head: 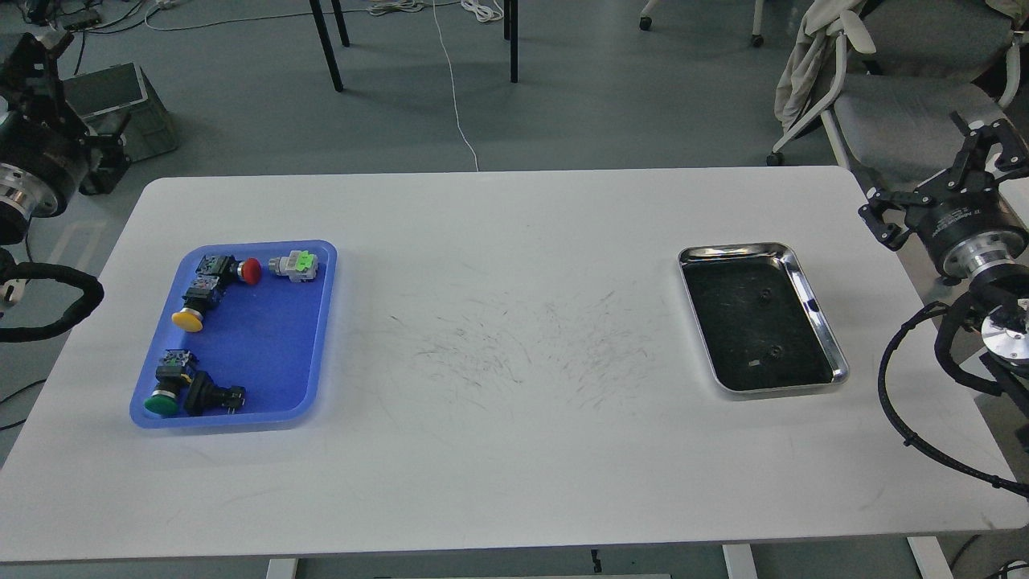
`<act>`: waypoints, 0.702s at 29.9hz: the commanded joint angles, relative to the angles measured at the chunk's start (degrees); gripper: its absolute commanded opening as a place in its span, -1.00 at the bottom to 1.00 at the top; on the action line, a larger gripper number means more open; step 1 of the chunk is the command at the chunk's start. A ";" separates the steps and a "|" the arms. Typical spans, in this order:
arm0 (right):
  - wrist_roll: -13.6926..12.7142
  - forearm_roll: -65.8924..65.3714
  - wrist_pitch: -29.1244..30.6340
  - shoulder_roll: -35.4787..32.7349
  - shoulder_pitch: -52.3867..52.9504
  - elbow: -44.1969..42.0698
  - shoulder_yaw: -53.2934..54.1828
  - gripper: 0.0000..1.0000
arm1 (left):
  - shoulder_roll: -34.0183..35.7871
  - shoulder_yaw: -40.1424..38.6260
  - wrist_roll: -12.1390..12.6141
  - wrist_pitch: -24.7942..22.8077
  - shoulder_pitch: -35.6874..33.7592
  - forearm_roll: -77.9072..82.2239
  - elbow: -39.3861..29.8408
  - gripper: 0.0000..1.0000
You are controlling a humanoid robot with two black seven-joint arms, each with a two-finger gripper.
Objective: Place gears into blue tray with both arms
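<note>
2 gears (764,294) (775,351) lie flat inside the steel tray (808,293), one behind the other along its long axis, well right of the blue tray (321,322). Left hand (36,60): fingers apart. Right hand (985,145): fingers apart.

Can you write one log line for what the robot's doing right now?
stage: start | gears: in steel tray | blue tray: switches only | end effectors: off table, holding nothing

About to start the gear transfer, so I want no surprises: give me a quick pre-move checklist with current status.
1. Gears located: two gears lie in the steel tray: ok.
2. Blue tray has bare floor among the push buttons: ok.
3. Right gripper open, holding nothing: ok.
4. Left gripper state: open.
5. Table between trays unobstructed: ok.
</note>
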 commanded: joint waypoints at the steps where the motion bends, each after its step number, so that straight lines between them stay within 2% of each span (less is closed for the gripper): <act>1: 0.00 0.00 -0.04 -0.02 -0.02 0.00 -0.04 0.97 | -0.21 0.01 -1.84 0.45 -0.08 2.43 -0.04 0.96; 3: 0.00 0.00 0.05 -0.10 -0.02 0.08 -0.04 0.97 | -0.30 0.36 -4.29 0.45 -0.08 3.23 0.04 0.96; 4: 0.00 0.00 0.05 -0.10 -0.02 0.08 -0.04 0.97 | -0.21 0.36 -4.66 0.27 -0.09 3.23 0.04 0.96; 10: 0.00 0.00 -0.04 -0.28 -0.11 0.26 -0.04 0.97 | -0.03 0.36 -5.10 -0.43 -0.17 2.62 1.18 0.96; 13: -0.18 0.00 -0.39 -0.54 -0.11 0.26 -0.13 0.97 | -0.30 1.59 -4.22 -2.26 -0.35 2.97 1.89 0.96; 16: -0.35 0.00 -1.18 -0.63 -0.02 0.26 -0.13 0.97 | 0.23 2.65 -3.43 -9.64 -1.05 2.44 3.03 0.96; 19: -0.36 0.00 -1.36 -0.98 -0.11 0.26 -0.13 0.97 | -0.30 2.74 0.86 -12.21 -1.40 2.27 4.26 0.96; 21: -0.36 0.00 -1.62 -0.98 -0.02 0.00 -0.13 0.97 | -0.65 2.65 1.84 -12.21 -1.67 2.18 7.06 0.96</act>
